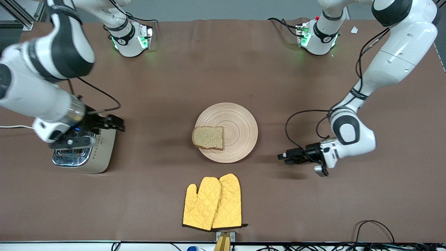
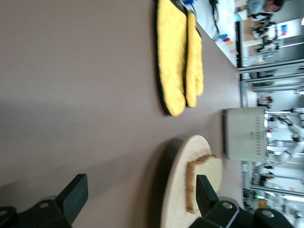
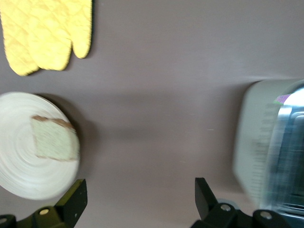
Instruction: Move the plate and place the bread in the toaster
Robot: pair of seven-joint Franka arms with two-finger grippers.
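Observation:
The pale wooden plate (image 1: 240, 129) lies mid-table with the brown bread (image 1: 208, 137) on its rim toward the right arm's end. The toaster (image 1: 101, 153) stands at the right arm's end, partly hidden under the right arm. My left gripper (image 1: 284, 157) is low over the cloth beside the plate, toward the left arm's end, open and empty. The left wrist view shows its fingers (image 2: 76, 197) wide apart, with the plate (image 2: 178, 190) and the bread (image 2: 209, 171) ahead. Over the toaster's edge my right gripper (image 1: 117, 124) is open and empty; the right wrist view shows the toaster (image 3: 270, 147) and the plate (image 3: 19, 166).
A pair of yellow oven mitts (image 1: 213, 203) lies on the brown tablecloth, nearer to the front camera than the plate. The toaster's white cord (image 1: 14, 127) runs off the table at the right arm's end. Cables lie along the table's front edge.

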